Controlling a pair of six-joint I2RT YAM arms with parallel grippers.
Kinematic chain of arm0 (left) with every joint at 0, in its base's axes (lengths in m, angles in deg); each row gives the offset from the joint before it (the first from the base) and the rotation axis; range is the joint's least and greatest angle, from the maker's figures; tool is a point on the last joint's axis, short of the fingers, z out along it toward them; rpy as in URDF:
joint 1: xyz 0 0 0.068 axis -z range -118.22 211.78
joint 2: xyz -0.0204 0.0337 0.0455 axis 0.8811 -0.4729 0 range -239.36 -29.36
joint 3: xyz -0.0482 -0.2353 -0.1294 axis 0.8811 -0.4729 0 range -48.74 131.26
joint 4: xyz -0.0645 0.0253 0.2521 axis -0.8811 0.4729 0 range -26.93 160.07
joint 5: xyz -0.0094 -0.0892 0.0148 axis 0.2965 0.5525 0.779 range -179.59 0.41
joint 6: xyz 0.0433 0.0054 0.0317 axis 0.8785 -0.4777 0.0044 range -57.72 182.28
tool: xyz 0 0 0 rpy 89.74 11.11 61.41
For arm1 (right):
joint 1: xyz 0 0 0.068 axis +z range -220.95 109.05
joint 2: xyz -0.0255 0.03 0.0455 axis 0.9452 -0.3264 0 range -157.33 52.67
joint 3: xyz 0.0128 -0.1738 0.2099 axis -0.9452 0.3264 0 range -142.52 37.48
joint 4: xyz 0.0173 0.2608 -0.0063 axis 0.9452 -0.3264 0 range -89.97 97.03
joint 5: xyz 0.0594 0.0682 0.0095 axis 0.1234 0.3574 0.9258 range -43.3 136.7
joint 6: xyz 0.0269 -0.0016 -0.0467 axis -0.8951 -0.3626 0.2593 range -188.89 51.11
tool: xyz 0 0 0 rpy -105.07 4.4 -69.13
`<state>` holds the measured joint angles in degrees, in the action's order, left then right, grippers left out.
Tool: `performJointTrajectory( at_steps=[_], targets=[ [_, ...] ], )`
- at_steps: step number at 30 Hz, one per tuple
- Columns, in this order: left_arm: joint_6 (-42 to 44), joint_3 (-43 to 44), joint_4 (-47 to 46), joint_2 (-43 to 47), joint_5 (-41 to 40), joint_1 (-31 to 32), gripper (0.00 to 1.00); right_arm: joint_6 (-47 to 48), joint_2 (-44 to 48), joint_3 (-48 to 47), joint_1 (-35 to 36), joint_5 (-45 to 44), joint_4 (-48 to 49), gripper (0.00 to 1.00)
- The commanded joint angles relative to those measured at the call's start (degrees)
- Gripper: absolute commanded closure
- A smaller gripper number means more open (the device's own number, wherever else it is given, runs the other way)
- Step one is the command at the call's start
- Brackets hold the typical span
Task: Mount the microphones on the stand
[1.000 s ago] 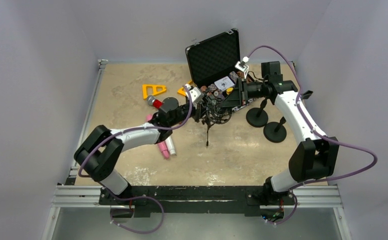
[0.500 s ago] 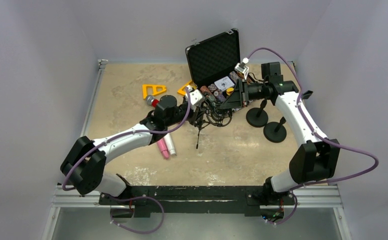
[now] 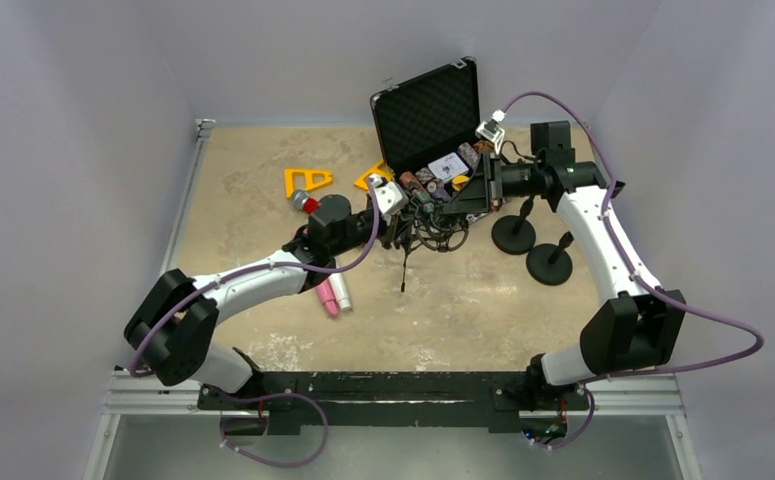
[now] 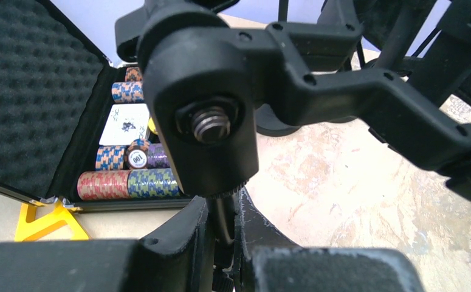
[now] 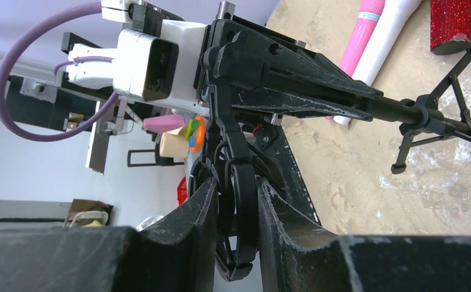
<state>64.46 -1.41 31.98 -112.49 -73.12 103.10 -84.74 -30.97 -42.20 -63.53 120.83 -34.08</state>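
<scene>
A black folding stand (image 3: 426,222) hangs over the table's middle, held between both grippers, with one thin leg (image 3: 404,272) dangling. My left gripper (image 3: 396,224) (image 4: 236,204) is shut on a thin stem under the stand's mount head (image 4: 211,125). My right gripper (image 3: 466,203) (image 5: 237,198) is shut on a black ring clip (image 5: 240,207) of the stand. The glittery red microphone (image 3: 307,204) (image 5: 451,23) lies left of the arm. The pink microphone (image 3: 324,298) (image 5: 360,42) and the white microphone (image 3: 341,292) (image 5: 383,39) lie side by side below the left forearm.
An open black case (image 3: 426,112) (image 4: 32,103) with poker chips (image 4: 126,184) stands at the back. Two round-base stands (image 3: 513,236) (image 3: 549,266) sit to the right. Yellow triangles (image 3: 305,181) (image 4: 45,221) lie at the back left.
The left arm's elbow has swung out to the left and its gripper has shifted slightly. The stand's dangling leg has swayed. The right gripper has drawn back a little and its jaws have narrowed.
</scene>
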Motion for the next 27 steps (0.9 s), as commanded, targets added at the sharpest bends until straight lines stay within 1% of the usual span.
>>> performJointTrajectory(
  at_steps=[1, 8, 12, 15, 18, 20, 21, 23, 25, 27],
  targets=[
    [3.7, -1.3, 5.6, -3.0, -2.0, -1.3, 1.00, -5.2, 4.3, -4.1, -3.5, 5.9, 3.9, 0.72],
    [5.1, -0.6, 6.4, -5.8, -1.7, -1.3, 1.00, -10.3, 5.9, -4.4, -4.7, 7.9, 7.6, 0.72],
    [4.9, 0.4, 6.5, -8.1, -0.2, -1.3, 1.00, -16.3, 6.9, -3.9, -4.7, 8.2, 13.4, 0.73],
    [4.8, 0.3, 6.1, -9.0, 0.0, -1.3, 1.00, -18.2, 6.8, -5.5, -5.0, 8.3, 14.9, 0.72],
    [4.5, 0.4, 5.9, -9.7, 0.1, -1.2, 1.00, -18.8, 5.6, -6.8, -5.5, 8.3, 15.4, 0.70],
    [4.0, 1.1, 6.2, -10.6, 0.7, -1.3, 1.00, -15.8, 4.3, -7.4, -5.6, 7.9, 13.3, 0.62],
    [3.5, 1.5, 6.3, -11.1, 0.9, -1.3, 1.00, -13.2, 3.5, -8.0, -5.7, 6.8, 10.8, 0.55],
    [2.1, 2.2, 6.2, -11.9, 1.3, -1.4, 1.00, -6.7, 1.8, -9.2, -5.7, 4.3, 5.0, 0.46],
    [0.9, 2.9, 6.1, -12.5, 1.4, -1.4, 1.00, 0.0, 0.2, -10.5, -5.7, 1.3, -0.6, 0.38],
    [0.2, 3.2, 5.7, -12.9, 1.1, -1.4, 1.00, 3.9, -0.8, -10.9, -5.9, -1.2, -3.5, 0.33]
  ],
)
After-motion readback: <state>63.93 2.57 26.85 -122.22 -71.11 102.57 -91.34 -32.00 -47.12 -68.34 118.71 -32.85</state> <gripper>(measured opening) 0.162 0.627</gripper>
